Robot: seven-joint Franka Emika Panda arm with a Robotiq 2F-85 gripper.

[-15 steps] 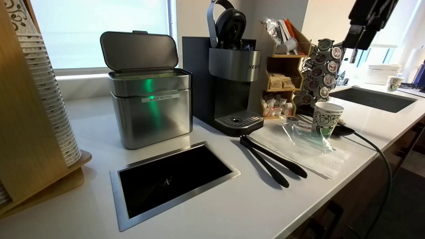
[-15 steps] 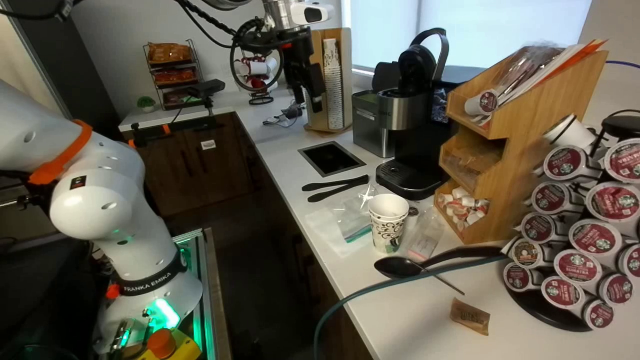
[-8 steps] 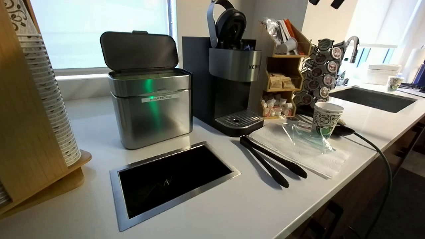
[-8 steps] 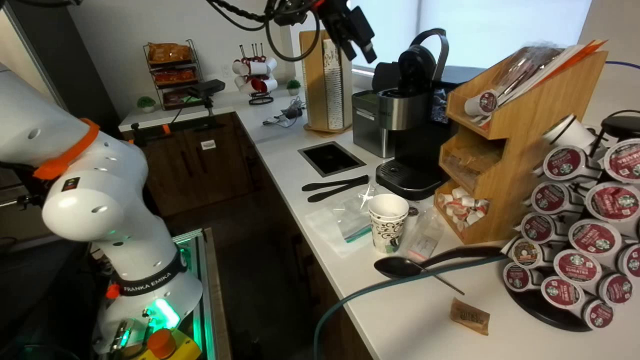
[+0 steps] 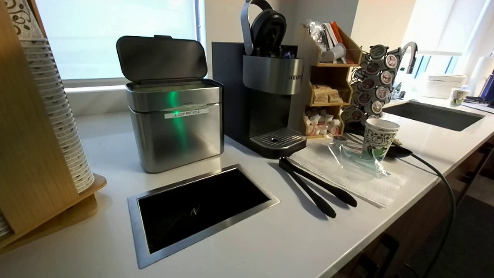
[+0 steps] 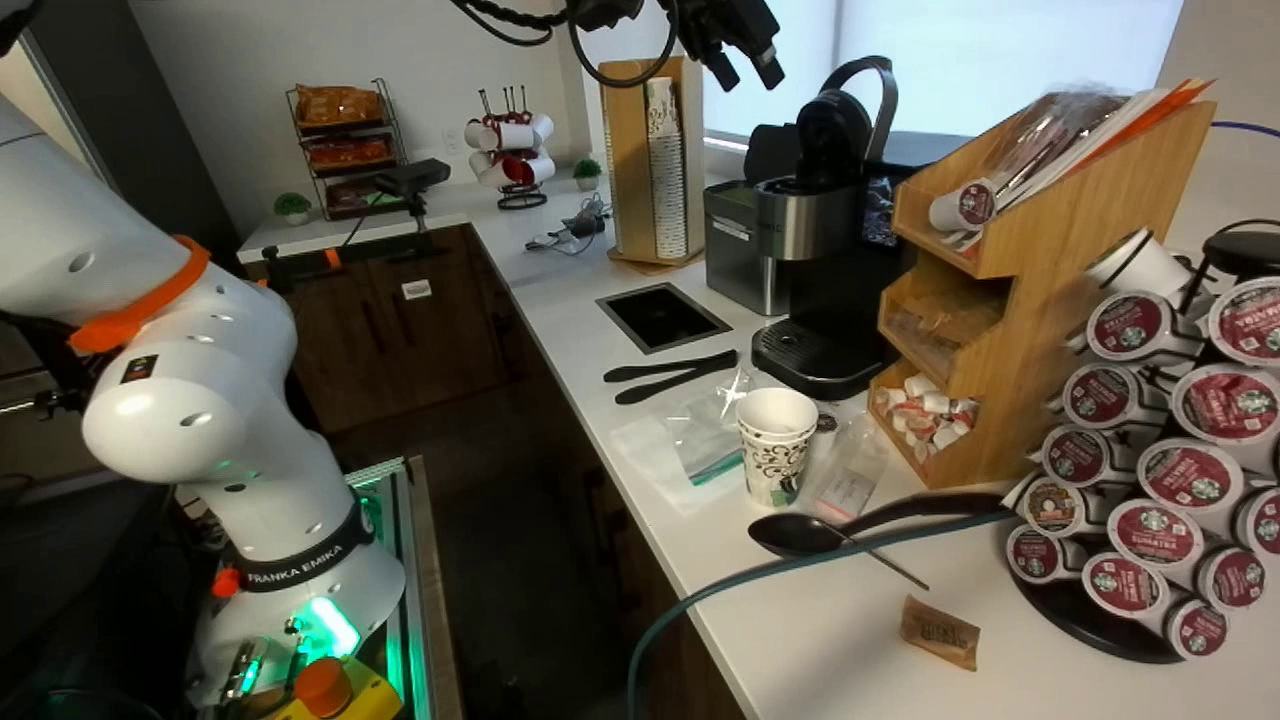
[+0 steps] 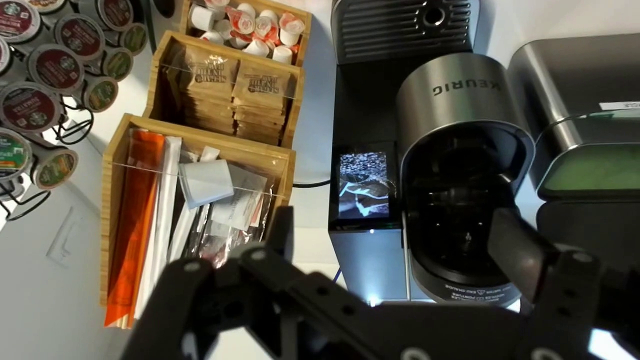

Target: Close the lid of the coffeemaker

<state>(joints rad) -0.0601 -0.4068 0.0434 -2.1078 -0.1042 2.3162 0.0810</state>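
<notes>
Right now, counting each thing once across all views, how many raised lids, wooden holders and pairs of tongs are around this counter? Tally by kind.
Raised lids: 2 (coffeemaker lid, bin lid)
Wooden holders: 2 (cup stand, condiment rack)
Pairs of tongs: 1
Total: 5

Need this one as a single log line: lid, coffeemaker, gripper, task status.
lid: raised; coffeemaker: upright, screen lit; gripper: open, empty, apart from lid; bin: open; task: lid not yet closed
</notes>
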